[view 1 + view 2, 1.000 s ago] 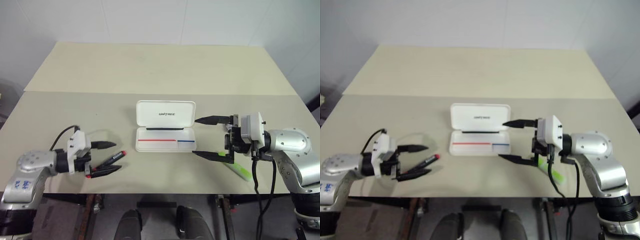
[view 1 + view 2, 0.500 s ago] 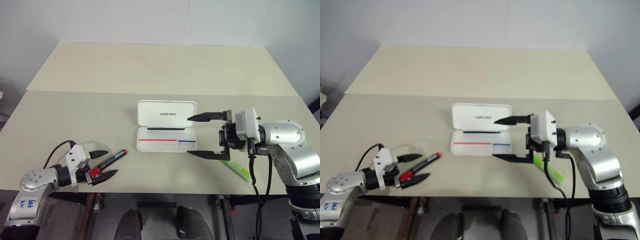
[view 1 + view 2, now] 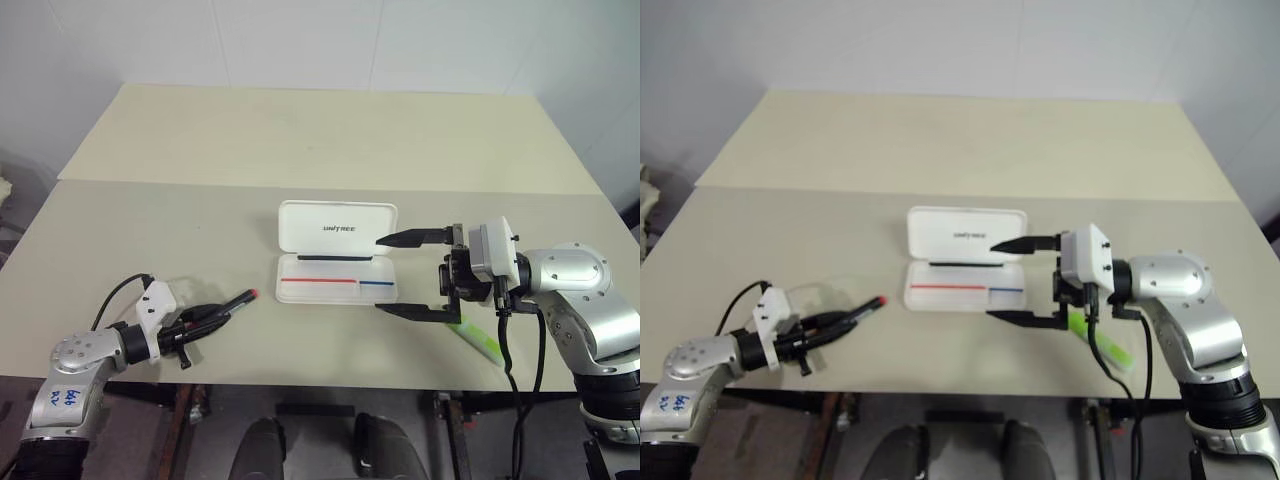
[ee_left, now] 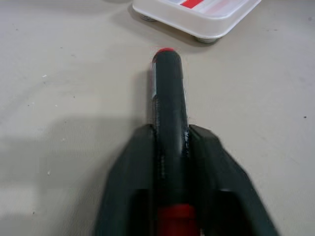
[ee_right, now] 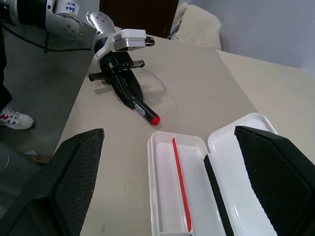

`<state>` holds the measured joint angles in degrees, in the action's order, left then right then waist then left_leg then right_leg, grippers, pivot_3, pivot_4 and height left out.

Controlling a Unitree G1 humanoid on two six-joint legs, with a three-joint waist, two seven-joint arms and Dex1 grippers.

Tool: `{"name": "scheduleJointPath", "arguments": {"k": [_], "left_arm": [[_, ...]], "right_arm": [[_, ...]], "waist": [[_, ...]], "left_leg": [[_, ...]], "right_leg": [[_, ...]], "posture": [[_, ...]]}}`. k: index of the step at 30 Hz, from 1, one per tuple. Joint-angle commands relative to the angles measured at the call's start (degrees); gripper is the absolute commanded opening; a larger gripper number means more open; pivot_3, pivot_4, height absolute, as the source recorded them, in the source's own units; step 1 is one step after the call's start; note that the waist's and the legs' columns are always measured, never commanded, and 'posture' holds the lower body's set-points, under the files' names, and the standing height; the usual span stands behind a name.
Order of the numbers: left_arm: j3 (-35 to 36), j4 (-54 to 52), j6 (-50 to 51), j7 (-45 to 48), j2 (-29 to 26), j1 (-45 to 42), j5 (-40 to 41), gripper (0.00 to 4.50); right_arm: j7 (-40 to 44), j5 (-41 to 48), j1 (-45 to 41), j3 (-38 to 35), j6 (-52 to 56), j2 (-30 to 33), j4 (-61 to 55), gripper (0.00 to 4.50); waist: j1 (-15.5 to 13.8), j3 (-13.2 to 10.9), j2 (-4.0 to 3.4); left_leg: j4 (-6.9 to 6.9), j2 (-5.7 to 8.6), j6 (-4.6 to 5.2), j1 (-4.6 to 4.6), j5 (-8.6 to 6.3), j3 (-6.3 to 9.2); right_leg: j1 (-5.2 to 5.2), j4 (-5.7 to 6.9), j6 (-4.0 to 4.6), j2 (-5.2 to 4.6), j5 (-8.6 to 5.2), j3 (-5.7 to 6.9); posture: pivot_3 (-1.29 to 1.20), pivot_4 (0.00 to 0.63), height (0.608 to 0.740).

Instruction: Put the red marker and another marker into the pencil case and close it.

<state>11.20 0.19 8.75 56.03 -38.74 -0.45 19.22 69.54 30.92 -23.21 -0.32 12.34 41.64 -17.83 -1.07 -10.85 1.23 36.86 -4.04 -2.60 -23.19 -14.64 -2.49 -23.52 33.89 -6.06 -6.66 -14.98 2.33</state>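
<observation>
Since the earlier frame, the left claw [image 3: 200, 322] has been lowered to the desk [image 3: 300, 140] near its front-left corner and clenched on the red marker [image 3: 222, 308]. In the left wrist view the black barrel is seen clamped between both fingers [image 4: 216, 162], with the red end projecting toward the pencil case [image 3: 338, 252]. The case lies open near the middle of the desk, lid folded back, tray empty. The right claw [image 3: 408, 274] is held released, jaws wide, just beside the case's right end. The lime-green highlighter [image 3: 478, 338] lies on the desk toward the front-right corner, partly hidden behind the right claw.

The red marker is judged light, rigid and smooth-walled, so slipping or rolling within the grip is possible. A hold across the middle barrel is judged best. The plastic case is judged light and easily pushed.
</observation>
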Motion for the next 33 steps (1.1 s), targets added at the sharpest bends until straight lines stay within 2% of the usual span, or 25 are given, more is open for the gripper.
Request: {"name": "scheduleJointPath", "arguments": {"k": [1, 4, 10, 18, 22, 26, 27, 33], "left_arm": [[-1.8, -1.4, 1.0, 0.7, 0.7, 0.4, 0.9, 0.64], [-0.9, -4.1, 1.6, 0.5, 1.4, -0.3, 3.4, 0.64], [2.2, -5.1, -4.7, -0.5, 3.2, -5.2, 5.2, 0.64], [-1.7, -2.5, -4.9, 2.9, 2.3, -13.6, 4.3, 0.64], [-10.8, 6.8, -9.0, 5.7, 4.4, -25.1, -2.7, 0.64], [-14.2, 13.0, -13.1, 6.8, 6.9, -30.7, -5.5, 0.64], [-15.7, 15.2, -15.0, 7.3, 8.0, -32.5, -6.7, 0.64], [-20.7, 27.9, -22.0, 8.6, 14.3, -41.5, -11.2, 0.64]], "right_arm": [[-0.4, 0.2, 0.0, -1.2, -1.4, -0.3, -1.0, 4.50], [-0.7, -0.5, 0.0, -0.5, -1.9, -1.0, -0.2, 4.50], [-1.8, -1.0, 1.5, -0.7, -2.2, -1.8, -0.1, 4.50], [-3.3, -1.6, 4.4, -1.9, -2.9, -1.6, -1.6, 4.50], [-5.9, -1.6, 7.6, -3.8, -2.7, -1.0, -4.3, 4.50], [-7.8, -1.3, 9.8, -5.0, -2.2, -0.6, -6.6, 4.50], [-8.6, -1.3, 10.9, -5.7, -2.0, -0.5, -7.5, 4.50], [-13.4, -1.6, 16.7, -8.7, -1.0, -0.5, -12.9, 4.50]], "waist": [[-0.2, 0.0, 0.00], [-0.3, 0.0, 0.00], [-0.2, 0.0, 0.01], [-0.3, 0.0, 0.01], [-1.1, 0.0, 0.02], [-0.7, 0.0, 0.02], [-0.5, 0.0, 0.02], [-0.6, 0.0, 0.04]], "left_leg": [[0.01, 0.00, 0.01, 0.00, -0.02, -0.01], [0.02, 0.00, 0.02, -0.01, -0.05, -0.03], [0.02, -0.04, 0.02, -0.03, -0.05, -0.02], [0.04, -0.04, 0.01, -0.03, -0.05, -0.05], [0.11, -0.04, 0.01, -0.08, -0.04, -0.01], [0.19, -0.02, 0.05, -0.11, -0.07, -0.07], [0.17, -0.02, 0.06, -0.10, -0.08, -0.08], [0.15, -0.02, 0.09, -0.12, -0.11, -0.08]], "right_leg": [[0.00, -0.01, 0.00, 0.00, 0.00, 0.00], [0.00, -0.04, 0.02, -0.01, -0.01, 0.00], [-0.02, 0.00, -0.08, 0.04, 0.05, 0.00], [-0.02, -0.01, -0.26, 0.07, 0.14, 0.00], [0.00, -0.02, -0.37, 0.10, 0.20, 0.03], [0.04, -0.08, -0.42, 0.09, 0.23, -0.01], [0.02, -0.07, -0.68, 0.09, 0.37, -0.02], [-0.01, -0.07, -0.73, 0.11, 0.32, -0.01]], "posture": [[0.00, 0.150, 0.740], [0.00, 0.150, 0.740], [0.00, 0.150, 0.740], [0.00, 0.150, 0.740], [0.00, 0.150, 0.740], [0.00, 0.150, 0.740], [0.00, 0.150, 0.740], [0.00, 0.150, 0.740]]}}
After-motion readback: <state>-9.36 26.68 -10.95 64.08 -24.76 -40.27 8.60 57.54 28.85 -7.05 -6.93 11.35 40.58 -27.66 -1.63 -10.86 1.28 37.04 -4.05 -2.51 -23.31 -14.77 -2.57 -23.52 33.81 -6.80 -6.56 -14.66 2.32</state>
